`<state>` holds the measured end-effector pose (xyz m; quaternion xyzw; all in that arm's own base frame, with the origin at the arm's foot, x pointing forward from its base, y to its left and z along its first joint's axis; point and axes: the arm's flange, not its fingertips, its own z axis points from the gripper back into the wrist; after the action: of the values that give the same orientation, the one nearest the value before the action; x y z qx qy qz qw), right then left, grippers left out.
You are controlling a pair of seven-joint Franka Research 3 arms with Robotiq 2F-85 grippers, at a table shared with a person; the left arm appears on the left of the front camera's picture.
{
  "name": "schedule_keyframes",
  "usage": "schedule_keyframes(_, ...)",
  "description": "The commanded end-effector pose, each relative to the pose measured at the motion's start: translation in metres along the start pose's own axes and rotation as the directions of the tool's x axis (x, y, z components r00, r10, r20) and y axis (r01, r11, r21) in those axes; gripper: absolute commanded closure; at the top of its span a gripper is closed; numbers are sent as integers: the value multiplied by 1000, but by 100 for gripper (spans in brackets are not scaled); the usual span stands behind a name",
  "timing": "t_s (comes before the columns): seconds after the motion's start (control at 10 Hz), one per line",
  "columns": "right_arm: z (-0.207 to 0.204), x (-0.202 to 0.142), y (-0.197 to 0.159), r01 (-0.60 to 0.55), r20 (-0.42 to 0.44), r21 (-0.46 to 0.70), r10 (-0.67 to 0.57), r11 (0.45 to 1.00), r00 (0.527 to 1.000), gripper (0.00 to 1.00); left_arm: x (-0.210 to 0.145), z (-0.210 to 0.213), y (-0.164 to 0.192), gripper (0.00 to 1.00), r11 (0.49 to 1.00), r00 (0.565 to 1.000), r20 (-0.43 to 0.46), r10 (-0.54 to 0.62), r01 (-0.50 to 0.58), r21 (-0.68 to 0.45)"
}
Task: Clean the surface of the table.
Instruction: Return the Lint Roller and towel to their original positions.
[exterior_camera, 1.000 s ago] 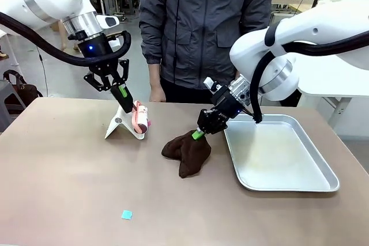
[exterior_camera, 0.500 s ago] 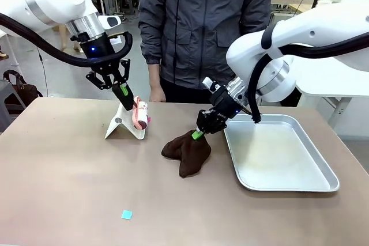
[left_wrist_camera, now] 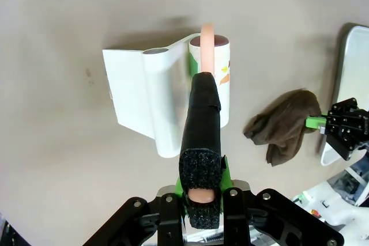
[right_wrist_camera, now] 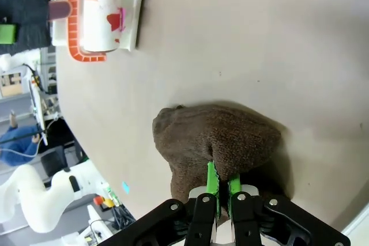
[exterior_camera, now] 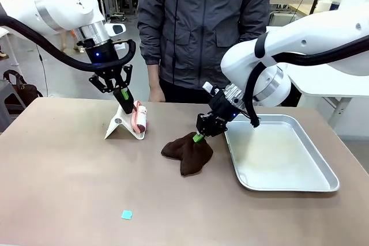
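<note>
Left gripper (exterior_camera: 123, 93) clamped on pink roller handle (exterior_camera: 138, 116), white stand (exterior_camera: 122, 124) beneath. Right gripper (exterior_camera: 199, 137) pinched tight on brown cloth (exterior_camera: 188, 151), pressed onto the table (exterior_camera: 69, 171), beside silver tray (exterior_camera: 282, 156).

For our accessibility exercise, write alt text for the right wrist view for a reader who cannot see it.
The right gripper pinches a crumpled brown cloth lying on the brownish table. Farther off, a lint roller with an orange handle rests in its white stand.
</note>
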<state>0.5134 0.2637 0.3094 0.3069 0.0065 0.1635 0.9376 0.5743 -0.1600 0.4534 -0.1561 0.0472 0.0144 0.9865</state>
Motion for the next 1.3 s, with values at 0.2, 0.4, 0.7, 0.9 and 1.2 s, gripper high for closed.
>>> schedule_keyframes(0.2,-2,9,0,44,12,-26,-44,999,999,93,12,-4,-2,78,1000,1000,-15,11,-10,26)
schedule_keyframes(0.4,-3,9,-1,46,15,-17,-46,999,999,93,13,-8,-5,78,999,1000,-28,14,-12,36)
schedule_keyframes(0.7,-7,9,-5,46,-1,-7,-46,999,999,93,14,-10,-1,78,998,998,-40,39,-36,57)
schedule_keyframes(0.9,-7,8,-6,40,-16,7,-40,999,999,34,14,-11,-1,22,995,997,-55,60,-55,83)
schedule_keyframes(1.2,-8,7,-8,41,-13,24,-41,999,999,0,13,-10,0,0,995,997,-55,61,-56,86)
